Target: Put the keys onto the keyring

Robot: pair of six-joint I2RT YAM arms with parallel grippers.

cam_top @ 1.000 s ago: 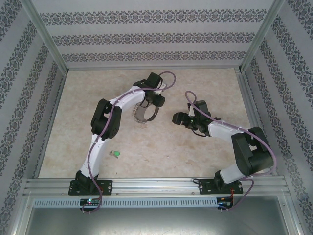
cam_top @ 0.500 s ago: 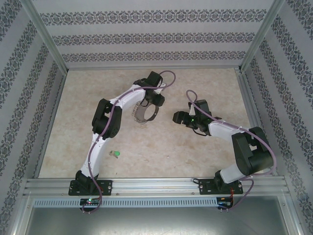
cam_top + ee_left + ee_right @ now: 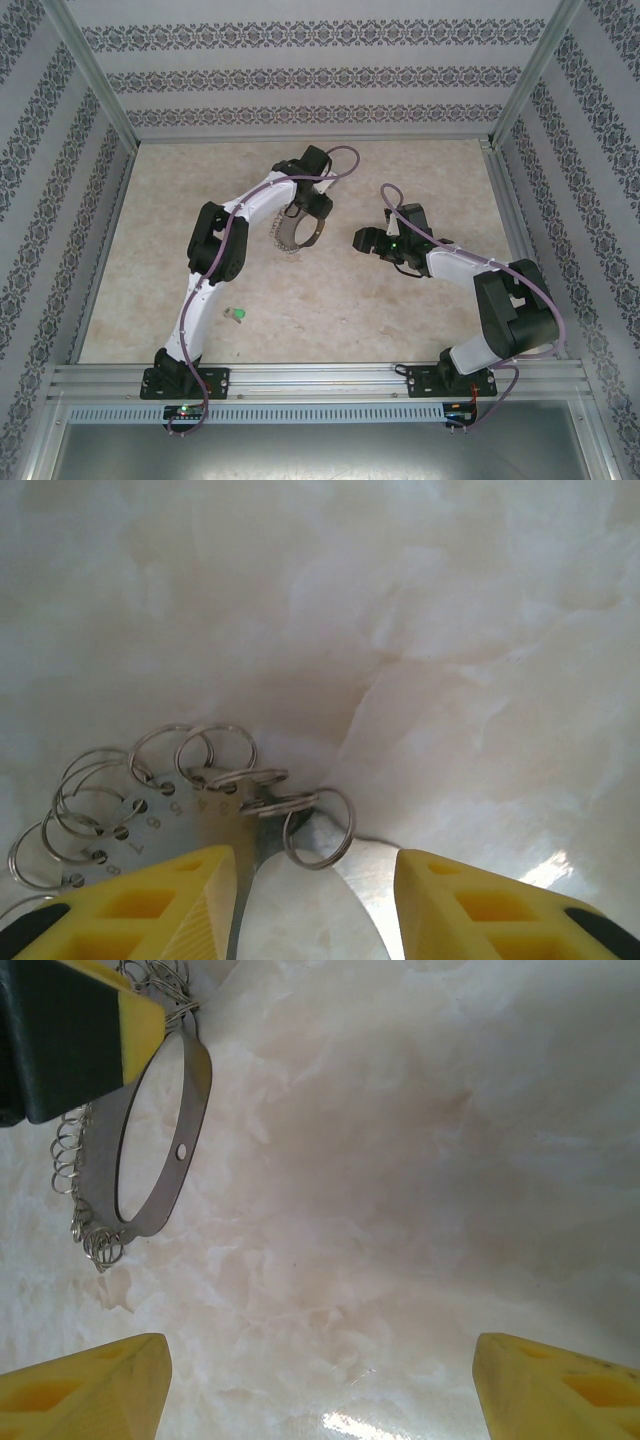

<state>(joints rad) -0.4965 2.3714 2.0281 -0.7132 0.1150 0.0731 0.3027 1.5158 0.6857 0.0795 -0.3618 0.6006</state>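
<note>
Lying flat near the middle of the table (image 3: 400, 320): the keyring (image 3: 293, 235), a thin dark-grey band fringed along its outer side with small silvery split rings (image 3: 215, 750). Seen close from the left wrist as a flat metal strip with punched holes and stamped numbers (5, 6, 7 and 8 legible), a split ring through each hole in sight. Seen from the right wrist as a narrow oval, one hole plain in its band, the fringe running down its left side.

Over the ring: the left gripper (image 3: 308, 218), its yellow fingers (image 3: 150, 905) part open, not closed on the band, the far arc of the ring bowed between them. One of those fingers, black-backed and yellow-faced, over the ring's top in the right wrist view.

Lying loose on the table well apart from the ring, toward the near edge and just beside the white lower link of the left arm (image 3: 192, 315): the green-headed key (image 3: 237, 315), too small to make out its blade.

Just to the right of the ring, facing it and apart from it: the right gripper (image 3: 361, 241), spread wide, nothing but pale marbled table between its yellow tips.

Around the table, patterned wallpaper walls (image 3: 300, 75); along the near edge, an aluminium rail (image 3: 320, 378) with the arms bolted on.
</note>
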